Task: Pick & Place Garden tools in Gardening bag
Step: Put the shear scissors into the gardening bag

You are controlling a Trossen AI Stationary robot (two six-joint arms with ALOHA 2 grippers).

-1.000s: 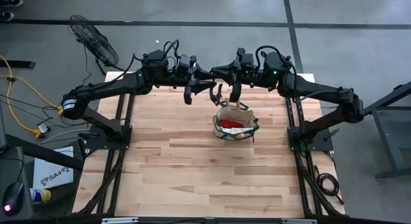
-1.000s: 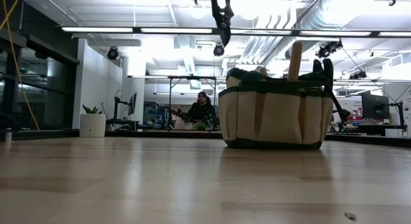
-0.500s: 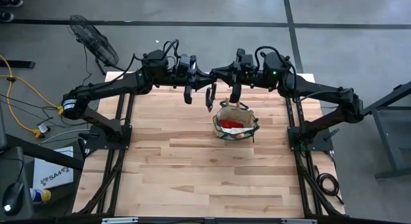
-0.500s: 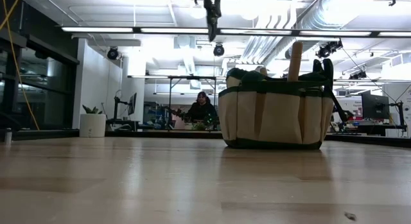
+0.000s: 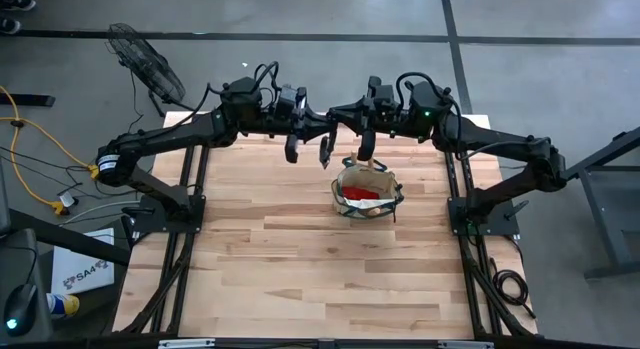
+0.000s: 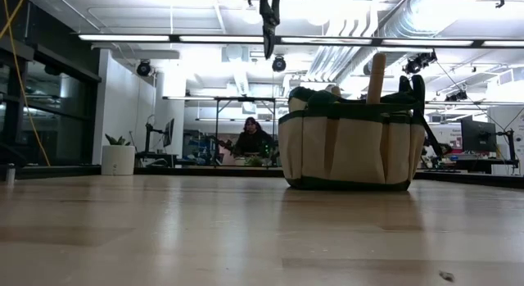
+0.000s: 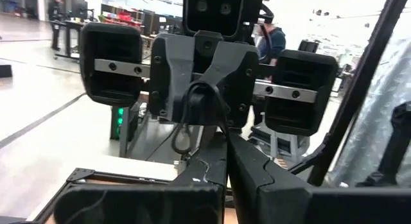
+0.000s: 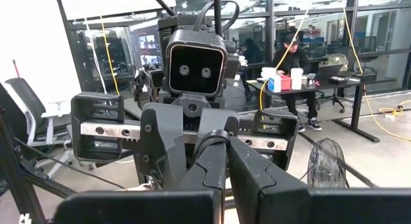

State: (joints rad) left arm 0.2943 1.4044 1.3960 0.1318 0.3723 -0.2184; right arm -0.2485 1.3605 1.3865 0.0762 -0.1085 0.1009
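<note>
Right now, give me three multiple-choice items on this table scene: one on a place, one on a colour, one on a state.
1. Where does the tan canvas gardening bag with dark green trim stand?
A. right of centre, toward the table's far edge
B. near-left corner
C. on the floor

2. What colour is the item lying in the bag's mouth?
A. blue
B. red
C. yellow

3. How are the left gripper and its fingers?
A. open on the table
B. shut on the bag's handle
C. shut on a dark tool, raised beside the bag

Answers: 1 A, the high view shows it there. 2 B, red shows inside. 3 C, the fingers hold the tool in the air.
</note>
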